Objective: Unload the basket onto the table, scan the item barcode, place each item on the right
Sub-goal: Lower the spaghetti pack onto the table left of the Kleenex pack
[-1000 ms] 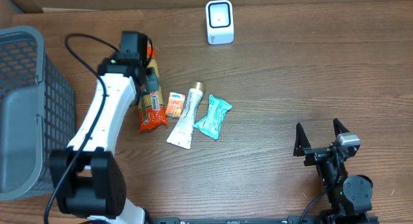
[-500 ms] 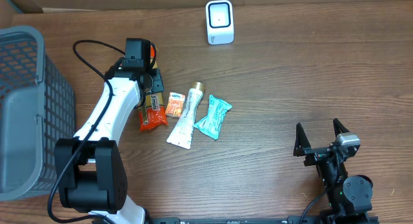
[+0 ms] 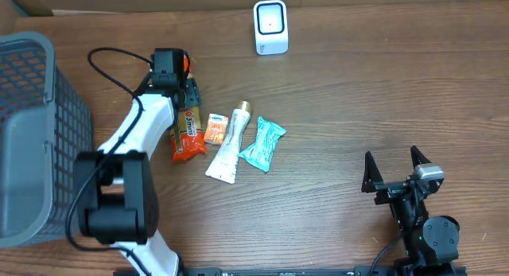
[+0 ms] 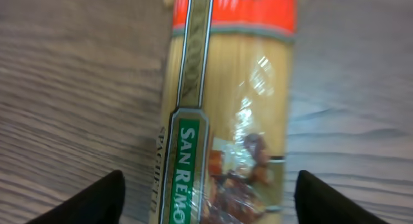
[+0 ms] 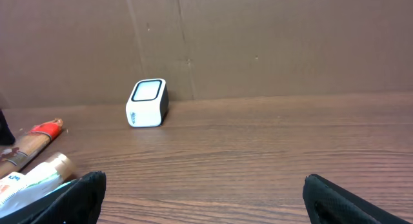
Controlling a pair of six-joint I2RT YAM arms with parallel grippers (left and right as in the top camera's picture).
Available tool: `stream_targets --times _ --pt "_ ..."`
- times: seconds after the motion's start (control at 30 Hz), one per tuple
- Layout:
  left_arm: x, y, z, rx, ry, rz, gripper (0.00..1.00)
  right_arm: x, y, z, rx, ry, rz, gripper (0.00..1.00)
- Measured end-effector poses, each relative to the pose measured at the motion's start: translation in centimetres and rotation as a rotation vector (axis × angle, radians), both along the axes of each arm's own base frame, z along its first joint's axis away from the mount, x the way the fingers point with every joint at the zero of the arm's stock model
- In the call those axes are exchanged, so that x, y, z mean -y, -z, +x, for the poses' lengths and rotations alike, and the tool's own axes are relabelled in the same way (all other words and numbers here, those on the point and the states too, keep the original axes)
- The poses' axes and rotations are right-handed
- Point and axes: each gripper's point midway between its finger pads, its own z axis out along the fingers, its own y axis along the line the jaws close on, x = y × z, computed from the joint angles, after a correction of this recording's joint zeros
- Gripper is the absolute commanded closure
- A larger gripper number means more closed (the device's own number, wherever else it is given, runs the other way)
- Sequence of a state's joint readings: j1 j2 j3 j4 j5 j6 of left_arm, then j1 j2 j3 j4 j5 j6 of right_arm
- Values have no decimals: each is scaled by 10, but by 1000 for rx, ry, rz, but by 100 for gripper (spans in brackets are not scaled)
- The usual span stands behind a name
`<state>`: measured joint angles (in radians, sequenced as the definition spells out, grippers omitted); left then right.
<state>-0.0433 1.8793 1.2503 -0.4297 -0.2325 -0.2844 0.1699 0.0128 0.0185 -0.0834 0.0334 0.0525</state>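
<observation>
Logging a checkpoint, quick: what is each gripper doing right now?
Left gripper: open, fingers either side of the spaghetti pack, not gripping it.
Right gripper: open, empty.

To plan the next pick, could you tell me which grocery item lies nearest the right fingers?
The teal packet; the tube, sachet and spaghetti lie further left.

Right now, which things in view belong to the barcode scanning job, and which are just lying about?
Part of the job: spaghetti pack, lying under the open left gripper; white scanner.

Lying about: orange sachet; white tube; teal packet; grey basket; right gripper, open and holding nothing.
</observation>
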Motion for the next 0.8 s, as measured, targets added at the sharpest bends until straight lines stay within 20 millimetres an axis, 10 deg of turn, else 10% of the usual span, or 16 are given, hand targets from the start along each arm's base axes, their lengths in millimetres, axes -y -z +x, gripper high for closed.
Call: stream_targets --times 0.27,0.8 --pt "5 52 -14 -137 18 -28 28 0 0 0 0 0 0 0" --pt "23 58 -68 -389 132 -83 45 0 0 0 0 0 0 0"
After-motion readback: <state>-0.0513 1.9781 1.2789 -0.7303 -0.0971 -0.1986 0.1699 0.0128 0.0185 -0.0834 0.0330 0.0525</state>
